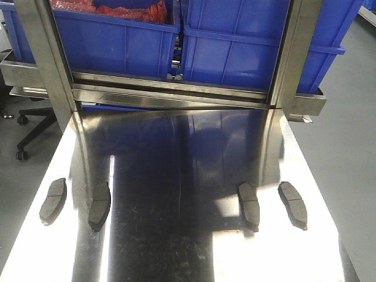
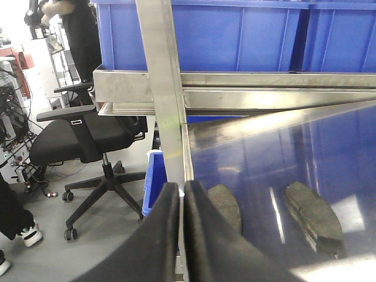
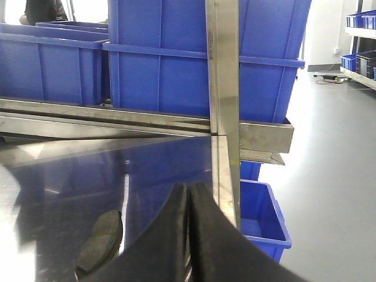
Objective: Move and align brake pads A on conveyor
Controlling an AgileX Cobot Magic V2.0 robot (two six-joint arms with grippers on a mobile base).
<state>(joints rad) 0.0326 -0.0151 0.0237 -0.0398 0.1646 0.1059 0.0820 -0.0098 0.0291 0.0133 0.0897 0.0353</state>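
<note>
Steel table (image 1: 188,176), left gripper (image 2: 183,187) and right gripper (image 3: 189,188) well above it, both pinched closed and empty, grey brake pads (image 1: 248,205) lying flat.

L fingers (image 2: 164,229): pressed tog., empty | R fingers (image 3: 170,235): pressed tog., empty

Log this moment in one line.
brake pads: four on steel table | left gripper: shut, empty | right gripper: shut, empty | conveyor: not in view

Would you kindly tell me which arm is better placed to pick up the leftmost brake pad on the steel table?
Left, most likely. That brake pad lies just past the left gripper, whose fingers are shut, while the right gripper hangs over the steel table's opposite side.
</note>
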